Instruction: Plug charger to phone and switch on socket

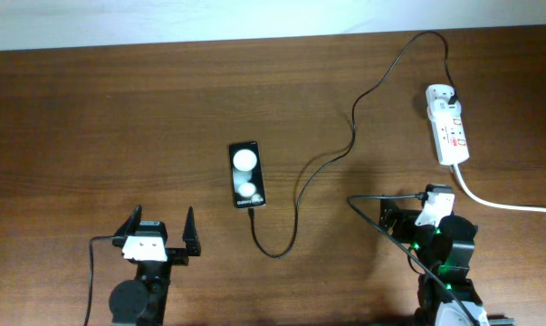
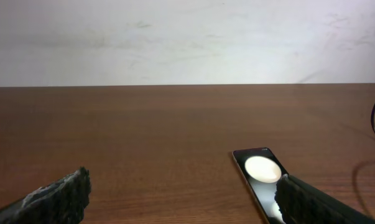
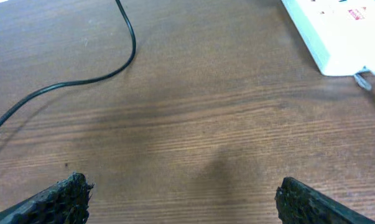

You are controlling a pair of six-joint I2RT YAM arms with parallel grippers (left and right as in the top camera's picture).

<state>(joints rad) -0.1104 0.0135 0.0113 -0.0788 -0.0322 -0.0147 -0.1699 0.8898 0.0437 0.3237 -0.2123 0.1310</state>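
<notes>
The black phone lies flat mid-table, two round reflections on its glossy face. The thin black charger runs from the white socket at the far right, curls in a loop and ends just by the phone's near end; whether its tip touches the phone I cannot tell. My left gripper stands open near the front edge, left of the phone. In the left wrist view the phone lies just past the right finger. My right gripper is open below the socket, over bare wood, with the charger to its left.
A thick white cord leaves the socket's near end and runs off the right edge. The brown wooden table ends at a white wall along the back. A black wire from the right arm hangs beside it.
</notes>
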